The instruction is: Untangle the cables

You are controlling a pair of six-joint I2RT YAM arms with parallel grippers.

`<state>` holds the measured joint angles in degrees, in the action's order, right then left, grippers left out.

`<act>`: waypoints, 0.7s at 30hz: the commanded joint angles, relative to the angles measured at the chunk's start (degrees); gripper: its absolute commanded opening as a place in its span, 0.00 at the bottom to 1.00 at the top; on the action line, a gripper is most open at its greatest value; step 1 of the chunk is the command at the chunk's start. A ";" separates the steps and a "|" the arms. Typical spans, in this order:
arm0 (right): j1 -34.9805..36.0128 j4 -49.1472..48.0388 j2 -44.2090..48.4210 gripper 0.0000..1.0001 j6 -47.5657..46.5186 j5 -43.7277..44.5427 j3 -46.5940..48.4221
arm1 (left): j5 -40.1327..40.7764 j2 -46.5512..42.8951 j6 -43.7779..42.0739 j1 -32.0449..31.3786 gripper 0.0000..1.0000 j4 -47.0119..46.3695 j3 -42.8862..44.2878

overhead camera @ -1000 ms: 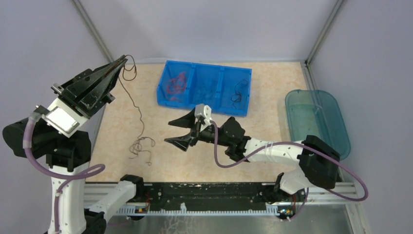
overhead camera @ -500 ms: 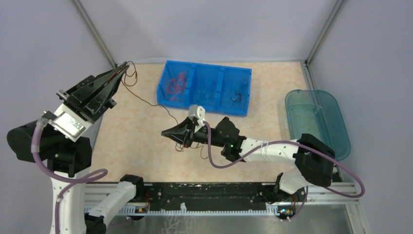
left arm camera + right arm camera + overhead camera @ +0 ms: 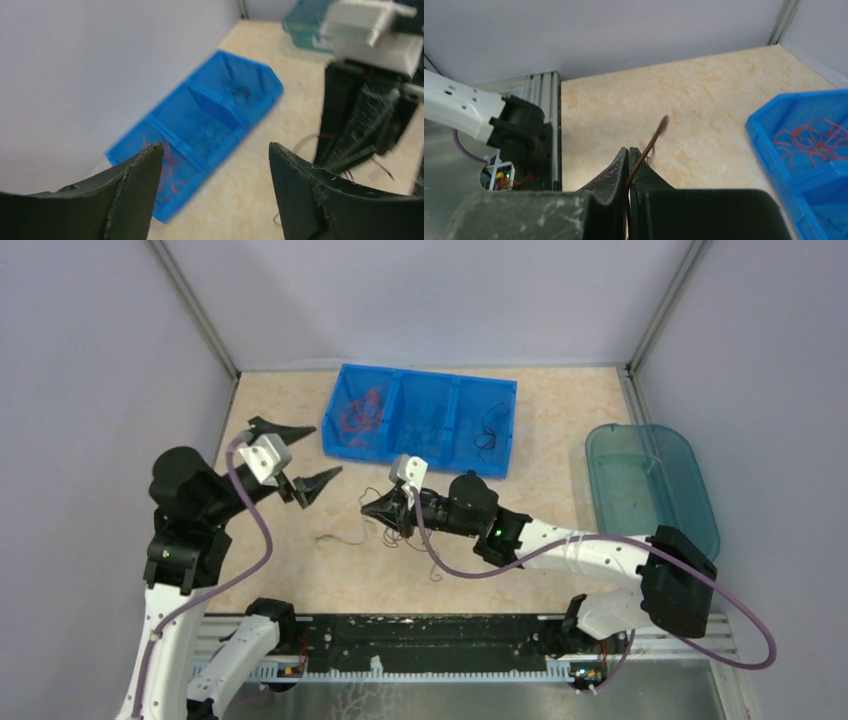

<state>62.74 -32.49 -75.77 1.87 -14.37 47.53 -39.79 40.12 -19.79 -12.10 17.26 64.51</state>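
Note:
A thin dark brown cable [image 3: 646, 149] sticks up from between the shut jaws of my right gripper [image 3: 629, 150]. From above, the right gripper [image 3: 370, 508] is held well above the table's middle, with the cable's curly loops [image 3: 398, 531] under it and a loose end [image 3: 340, 537] lying to its left. My left gripper [image 3: 298, 454] is open and holds nothing, just left of the right one. In the left wrist view the left gripper [image 3: 215, 146] frames part of the blue bin and bare table. Red cables [image 3: 358, 412], blue cables [image 3: 425, 422] and a black cable [image 3: 488, 436] lie in separate bin compartments.
The blue three-compartment bin [image 3: 455, 390] stands at the back centre, also in the left wrist view as the bin [image 3: 210, 145] and in the right wrist view as the bin [image 3: 774, 120]. A teal tray [image 3: 690, 465] sits at the right. Enclosure walls stand on three sides.
My left gripper let go of the cable, opened and swung down and right toward the table's middle. The right gripper closed on the cable and shifted slightly right; the cable now hangs from it.

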 commanded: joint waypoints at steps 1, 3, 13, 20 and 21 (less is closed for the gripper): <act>-0.93 10.89 3.35 0.00 -6.15 -2.16 0.31 | -9.55 -1.14 -10.60 0.32 0.86 18.73 -1.65; -1.01 12.78 3.47 0.00 -7.35 -2.90 0.57 | -16.22 -0.26 -12.91 0.31 0.90 23.06 -1.89; -1.04 14.94 2.12 0.00 -9.34 -8.90 3.34 | -25.64 4.53 -21.50 0.32 0.77 26.74 -7.04; -0.95 15.60 1.50 0.00 -10.09 -13.14 4.66 | -29.83 6.22 -24.14 0.16 0.69 28.80 -7.65; -0.95 15.43 1.15 0.00 -9.89 -13.62 4.94 | -30.28 6.31 -24.26 0.00 0.68 28.80 -7.91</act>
<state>62.06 -15.49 -74.63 -7.11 -24.29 47.92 -64.58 46.72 -40.38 -11.94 44.42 57.23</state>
